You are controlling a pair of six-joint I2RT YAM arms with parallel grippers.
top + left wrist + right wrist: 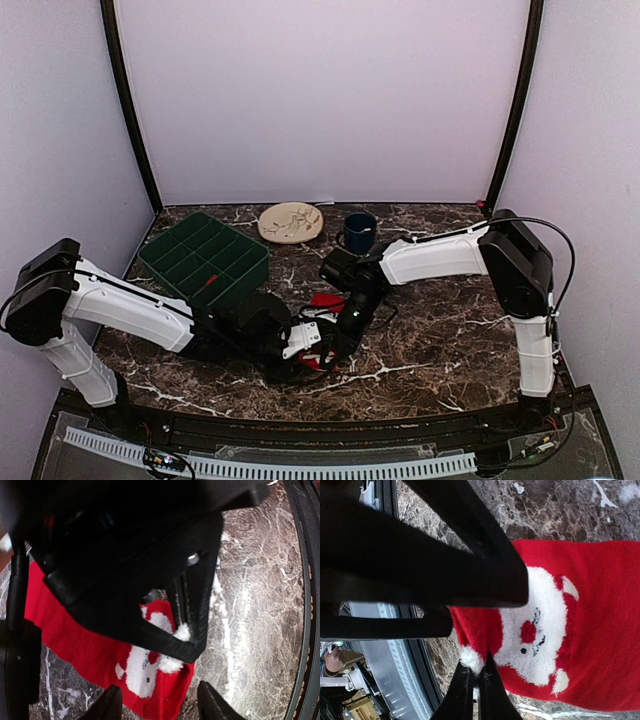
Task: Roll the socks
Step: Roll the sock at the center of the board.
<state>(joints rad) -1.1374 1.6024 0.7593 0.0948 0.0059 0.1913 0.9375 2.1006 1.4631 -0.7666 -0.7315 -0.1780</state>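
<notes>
The socks (600, 630) are bright red with a fluffy white bear face. They lie flat on the marble table in the middle, close to the front edge (325, 298). My right gripper (476, 682) is shut on the sock's corner, pinching the fabric beside the white pompom. In the left wrist view its black body (125, 580) covers much of the socks (85, 650). My left gripper (160, 705) is open, with its two fingertips either side of the sock's near end and not touching it. In the top view both grippers, left (305, 352) and right (335, 340), meet over the socks.
A green compartment tray (205, 258) stands at the back left. A cream plate (290, 221) and a dark blue mug (358, 232) sit at the back. The table's front edge and black rail (415, 645) run just beside the socks.
</notes>
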